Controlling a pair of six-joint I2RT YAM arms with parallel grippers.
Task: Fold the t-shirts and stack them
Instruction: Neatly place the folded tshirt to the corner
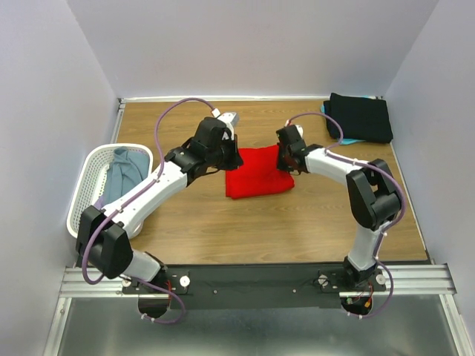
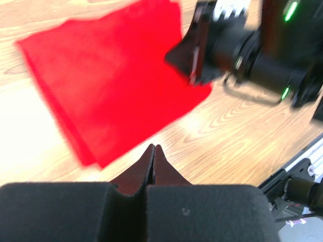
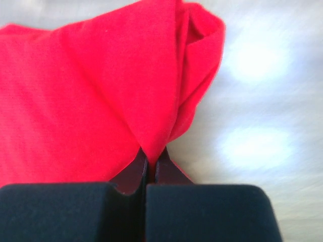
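We've got the soft bright red cloth t-shirt (image 1: 256, 174) lying part-folded on the middle of the wooden desk (image 1: 245, 230). Our right gripper (image 3: 150, 157) is pinching its bunched edge; the left gripper (image 2: 154, 151) is pressed together, empty, just beside it. It looks like light, floppy stuff, so we'd grab corners or hems.

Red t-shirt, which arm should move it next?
Right, probably. The right gripper is shut on an edge of the red t-shirt; the left gripper is shut on nothing, just off the cloth.
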